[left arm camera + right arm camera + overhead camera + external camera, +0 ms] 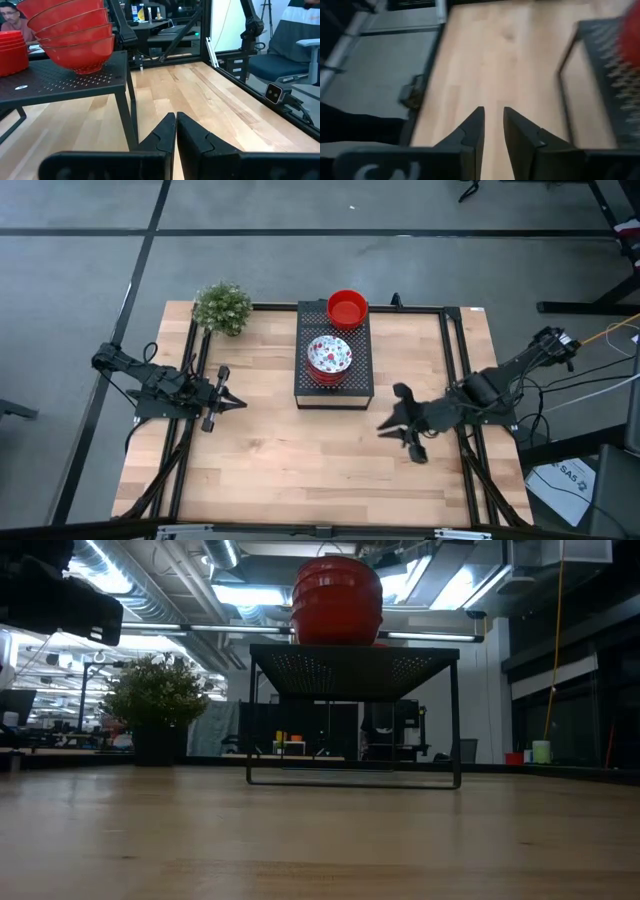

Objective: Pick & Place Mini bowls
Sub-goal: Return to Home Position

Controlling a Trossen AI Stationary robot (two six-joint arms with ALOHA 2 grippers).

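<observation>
Closest to the lens, the left hand is showing its two dark fingers pressed together and holding nothing. It is hovering well above the left side of the worktop and pointing toward the black perforated box, with bare wood lying between them. The mini bowls are sitting on top of that box in two stacks. The plain red stack is standing at the far end and the white floral stack nearer the middle, both well apart from either hand. The right hand is hanging over the right front part of the worktop, its fingers standing a narrow gap apart and gripping nothing. A small green plant is standing at the far left corner, near the box but not touching it.
</observation>
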